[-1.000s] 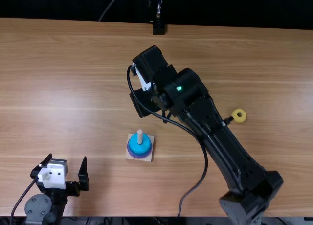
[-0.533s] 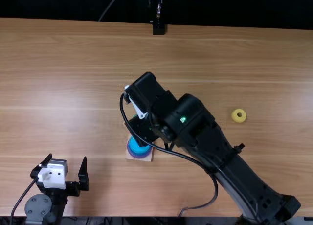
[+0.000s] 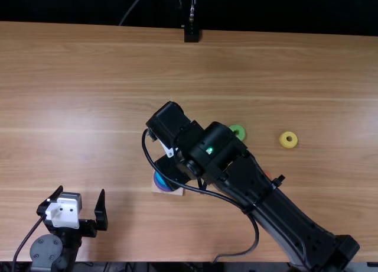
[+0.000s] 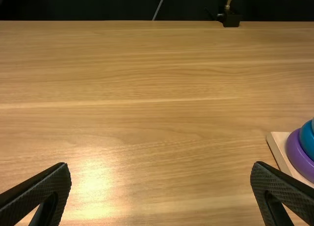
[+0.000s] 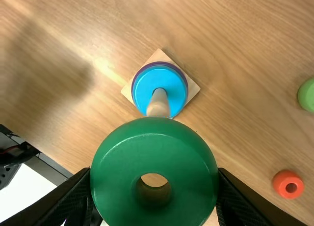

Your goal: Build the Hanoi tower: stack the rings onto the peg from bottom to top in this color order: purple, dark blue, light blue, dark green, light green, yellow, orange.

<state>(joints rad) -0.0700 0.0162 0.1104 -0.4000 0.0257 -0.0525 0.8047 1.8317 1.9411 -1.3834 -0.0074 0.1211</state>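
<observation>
In the top view my left gripper [image 3: 81,193] stands open at the lower left; the left wrist view has this gripper [image 4: 161,170] with bare table between its fingers. My right gripper [image 3: 169,168] hangs over the peg base [image 3: 175,192] in the top view. In the right wrist view the right gripper [image 5: 154,173] is shut on the dark green ring [image 5: 113,159], held close to the peg [image 5: 158,104], whose tip lies beside the ring's rim. Around the peg sits the light blue ring [image 5: 173,82], above the purple ring [image 4: 297,155]. Whether dark blue lies between, I cannot tell.
Loose on the table lie the light green ring [image 3: 238,132], the yellow ring [image 3: 289,140] and the orange ring [image 5: 288,184]. The right arm spans from the lower right to the middle, partly covering the orange ring. A black stand [image 3: 191,34] is at the far edge.
My right gripper has come toward the near edge, from beyond the peg base to over it, covering the peg. The light green and orange rings have come out from behind the arm. The left arm is unmoved.
</observation>
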